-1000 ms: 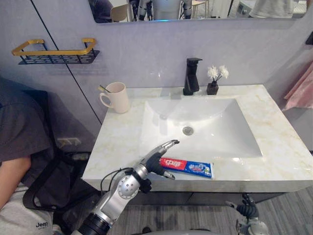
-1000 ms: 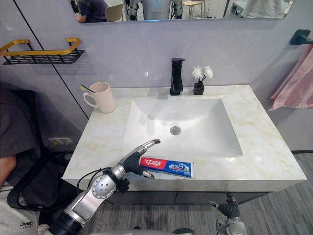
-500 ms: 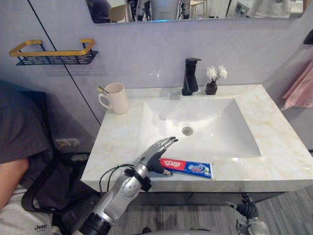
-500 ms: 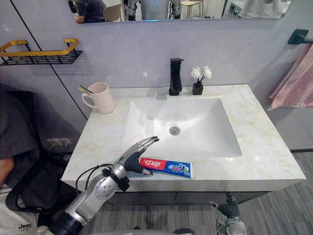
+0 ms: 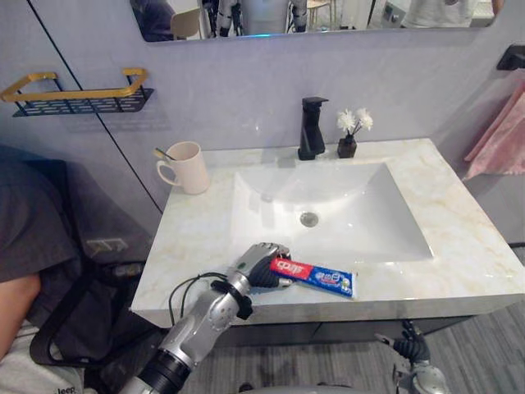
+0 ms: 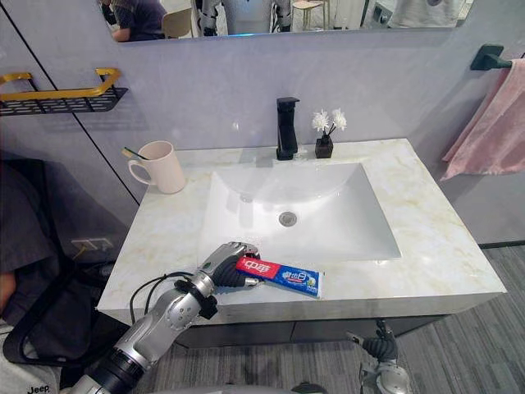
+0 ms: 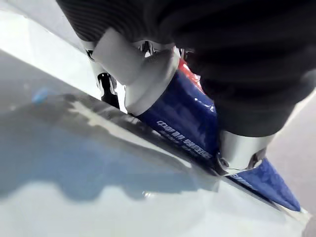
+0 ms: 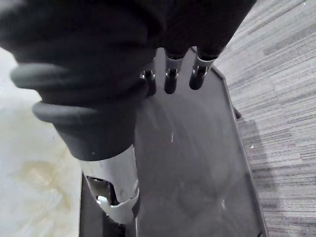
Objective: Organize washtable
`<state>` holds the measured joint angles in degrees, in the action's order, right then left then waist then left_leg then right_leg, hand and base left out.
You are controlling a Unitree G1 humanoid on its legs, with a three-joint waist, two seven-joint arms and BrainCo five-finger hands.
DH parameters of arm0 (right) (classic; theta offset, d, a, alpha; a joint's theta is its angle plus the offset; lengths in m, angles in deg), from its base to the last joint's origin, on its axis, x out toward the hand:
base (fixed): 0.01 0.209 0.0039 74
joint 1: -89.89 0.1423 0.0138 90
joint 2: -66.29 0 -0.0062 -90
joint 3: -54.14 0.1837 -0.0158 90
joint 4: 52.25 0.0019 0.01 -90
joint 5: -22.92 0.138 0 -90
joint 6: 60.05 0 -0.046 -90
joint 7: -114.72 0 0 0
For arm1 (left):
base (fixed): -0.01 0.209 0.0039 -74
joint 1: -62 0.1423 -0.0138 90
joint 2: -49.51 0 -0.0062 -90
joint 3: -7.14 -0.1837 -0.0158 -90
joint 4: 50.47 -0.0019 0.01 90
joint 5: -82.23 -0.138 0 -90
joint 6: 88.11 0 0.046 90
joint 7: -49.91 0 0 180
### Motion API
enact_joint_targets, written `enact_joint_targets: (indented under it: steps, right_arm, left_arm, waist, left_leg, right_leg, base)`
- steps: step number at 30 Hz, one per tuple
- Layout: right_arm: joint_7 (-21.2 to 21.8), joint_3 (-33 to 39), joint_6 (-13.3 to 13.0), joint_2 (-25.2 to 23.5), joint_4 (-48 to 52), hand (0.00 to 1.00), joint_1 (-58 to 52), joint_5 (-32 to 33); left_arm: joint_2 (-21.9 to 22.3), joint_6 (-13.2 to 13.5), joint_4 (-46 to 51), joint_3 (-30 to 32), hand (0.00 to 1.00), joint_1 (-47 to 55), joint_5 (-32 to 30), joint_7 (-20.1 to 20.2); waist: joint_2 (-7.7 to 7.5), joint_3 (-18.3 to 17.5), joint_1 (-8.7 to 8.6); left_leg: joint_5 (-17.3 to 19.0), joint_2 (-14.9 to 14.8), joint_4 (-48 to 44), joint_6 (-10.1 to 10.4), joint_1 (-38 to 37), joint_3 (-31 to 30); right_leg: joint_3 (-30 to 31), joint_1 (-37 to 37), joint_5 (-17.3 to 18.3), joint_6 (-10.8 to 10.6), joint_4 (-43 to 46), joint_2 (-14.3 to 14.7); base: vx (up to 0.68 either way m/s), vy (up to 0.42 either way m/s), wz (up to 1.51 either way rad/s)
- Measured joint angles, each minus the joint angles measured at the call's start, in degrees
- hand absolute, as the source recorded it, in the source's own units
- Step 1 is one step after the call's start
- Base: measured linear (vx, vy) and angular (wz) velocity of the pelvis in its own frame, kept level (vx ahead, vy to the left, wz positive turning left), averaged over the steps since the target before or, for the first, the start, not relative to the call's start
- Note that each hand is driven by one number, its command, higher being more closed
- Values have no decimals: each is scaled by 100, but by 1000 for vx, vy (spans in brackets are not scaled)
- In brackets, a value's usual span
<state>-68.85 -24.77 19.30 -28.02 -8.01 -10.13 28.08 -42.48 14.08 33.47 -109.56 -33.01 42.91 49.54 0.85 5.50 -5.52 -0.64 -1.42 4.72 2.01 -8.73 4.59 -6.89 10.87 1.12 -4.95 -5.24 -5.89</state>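
A red and blue toothpaste tube [image 5: 318, 277] lies flat on the marble counter [image 5: 193, 242] in front of the sink basin [image 5: 373, 222], near the front edge. My left hand [image 5: 261, 262] rests on its red end with the fingers curled over it. In the left wrist view the fingers [image 7: 148, 84] and thumb wrap the tube [image 7: 185, 121]. My right hand [image 8: 169, 78] hangs low beside the cabinet with straight fingers, above the grey floor; in the left eye view that right hand [image 5: 408, 345] is at the bottom.
A cream mug [image 5: 189, 167] holding a toothbrush stands at the counter's back left. A black faucet [image 5: 310, 127] and a small vase of white flowers [image 5: 349, 139] stand behind the basin. A gold and black shelf [image 5: 74, 94] hangs on the left wall, a pink towel [image 5: 500, 135] on the right. A person [image 5: 25, 246] sits at the left.
My left hand's fingers, straight above the tube before, have curled down round its red end. The whole picture has shifted a little as the camera moved.
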Motion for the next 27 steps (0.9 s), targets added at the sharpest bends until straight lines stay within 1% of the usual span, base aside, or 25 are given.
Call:
enact_joint_targets:
  steps: [3, 5, 8, 10, 12, 13, 15, 16, 17, 18, 20, 23, 24, 26, 27]
  right_arm:
    - [12, -22, -2, -26, 60, 0, -9, 28]
    - [11, 21, -1, -94, 148, 0, -49, 127]
    - [-6, 273, 10, -248, 183, 0, -66, 229]
    - [-14, 612, 103, -359, 221, 0, -63, 335]
    - [-151, 1100, 147, -456, 250, 0, -108, 377]
    - [-197, 1367, 226, -472, 329, 0, -168, 378]
    - [-397, 2106, 257, -531, 769, 0, -310, 397]
    - [-452, 2350, 268, -540, 920, 0, -330, 416]
    - [-597, 2911, 282, -541, 1279, 0, -366, 458]
    - [-732, 3299, 299, -539, 1551, 0, -392, 510]
    - [-1026, 3840, 347, -535, 2220, 0, -351, 587]
    - [-1345, 4134, 340, -516, 3199, 0, -234, 657]
    - [-1512, 4156, 311, -493, 3757, 0, -101, 669]
    - [-1655, 4121, 195, -428, 4283, 0, 111, 673]
    - [-1678, 4029, 62, -337, 4612, 0, 345, 731]
  left_arm:
    - [-42, -69, -143, 105, 100, -137, -13, 3]
    - [-58, -68, -142, 167, 100, -114, -12, 28]
    - [-67, -69, -119, 216, 100, -56, 33, 28]
    - [-50, -76, -97, 373, 100, 52, 52, 24]
    - [-17, -158, -36, 599, 100, 199, 180, 2]
    - [9, -212, -15, 712, 100, 254, 258, -14]
    - [152, -338, 152, 1011, 100, 471, 323, -115]
    - [199, -354, 235, 1101, 100, 536, 381, -131]
    - [305, -387, 465, 1249, 100, 622, 492, -152]
    - [379, -404, 629, 1303, 100, 625, 557, -203]
    - [535, -408, 1022, 1467, 100, 630, 786, -281]
    - [709, -404, 1371, 1595, 100, 633, 1013, -420]
    - [755, -403, 1516, 1628, 100, 650, 1084, -509]
    - [781, -398, 1624, 1629, 100, 656, 1171, -571]
    - [778, -398, 1696, 1641, 100, 665, 1182, -604]
  waist:
    - [13, -8, -26]
    - [13, -8, -24]
    - [8, -5, -18]
    - [13, -8, -11]
    - [13, -7, -22]
    - [13, -7, -20]
    - [-9, 10, -12]
    - [16, 0, -13]
    - [2, 7, -34]
    - [-7, 10, -25]
    - [-27, 8, -22]
    - [-79, 13, -24]
    - [-82, 8, -22]
    - [-92, 8, -17]
    - [-98, 8, -8]
  left_leg:
    - [3, -15, 4, 2, -27, 57]
    - [3, -24, 27, 3, -52, 87]
    - [16, -28, 27, 8, -80, 141]
    - [51, -33, 14, 13, -113, 213]
    - [91, -34, -27, 17, -111, 252]
    - [138, -38, -77, 17, -94, 274]
    - [224, -43, -109, 45, -85, 360]
    - [236, -41, -113, 44, -74, 374]
    - [243, -28, -118, 41, -42, 378]
    - [226, -26, -128, 13, -24, 385]
    - [234, -28, -163, -5, 14, 417]
    - [261, -40, -168, -19, 0, 473]
    - [282, -47, -183, -21, -4, 509]
    - [283, -47, -183, -22, 1, 533]
    - [283, -42, -185, -23, 1, 556]
  right_leg:
    - [66, -5, -5, 1, 0, 12]
    - [89, -4, -5, 1, -1, 19]
    - [140, -3, -5, 0, 3, 20]
    - [221, -7, -5, 0, 11, 23]
    - [258, -11, -4, -1, 13, 19]
    - [286, -17, -3, -3, 15, 19]
    - [386, -65, 11, -16, 34, 16]
    - [396, -84, 18, -24, 48, 11]
    - [402, -133, 30, -34, 86, -2]
    - [411, -161, 33, -37, 110, -4]
    - [460, -216, 33, -37, 129, -1]
    - [530, -233, 33, -37, 142, 12]
    - [571, -252, 34, -39, 160, 18]
    - [596, -301, 49, -60, 219, 18]
    - [626, -317, 48, -61, 228, 16]
  base:
    - [-22, -15, -10]
    - [-2, -16, -8]
    - [-4, -13, -10]
    - [-11, -7, -17]
    - [-5, -6, -12]
    - [-3, -4, -15]
    - [3, 1, -20]
    - [17, 2, -13]
    - [25, 1, -4]
    - [25, -1, -4]
    - [17, -7, -10]
    - [-2, -14, -12]
    - [-18, -11, -14]
    - [-21, -10, -11]
    - [-28, -6, -6]
